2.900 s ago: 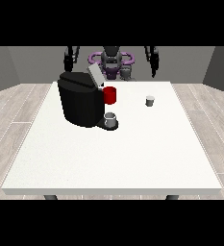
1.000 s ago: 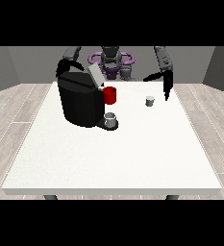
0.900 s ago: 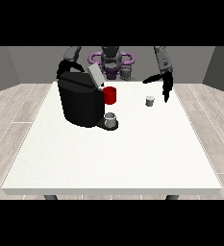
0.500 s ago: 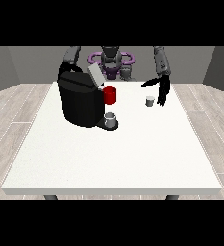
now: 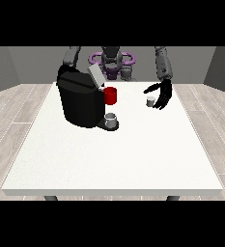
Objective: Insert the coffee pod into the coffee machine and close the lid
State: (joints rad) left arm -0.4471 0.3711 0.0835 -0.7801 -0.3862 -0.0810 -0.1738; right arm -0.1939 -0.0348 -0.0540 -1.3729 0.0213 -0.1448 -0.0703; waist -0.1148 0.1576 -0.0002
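A small grey coffee pod [image 5: 150,101] stands on the white table [image 5: 114,154], right of centre near the far edge. The hand at the view's right [image 5: 161,94] hangs just beside the pod on its right, fingers spread and thumb stretched over towards it, not touching it. A black coffee machine [image 5: 80,98] stands at the far left with its grey lid [image 5: 95,75] tilted up. A red part [image 5: 110,95] shows on its front and a grey cup [image 5: 111,118] sits on its drip tray. The other arm [image 5: 71,57] runs down behind the machine; its hand is hidden.
The robot's torso with a purple ring [image 5: 111,60] is behind the table's far edge. Grey plank floor [image 5: 17,106] surrounds the table.
The arm at the view's right has come down from a raised position. Its hand has lowered to table height and moved in next to the pod. The machine and pod have not moved.
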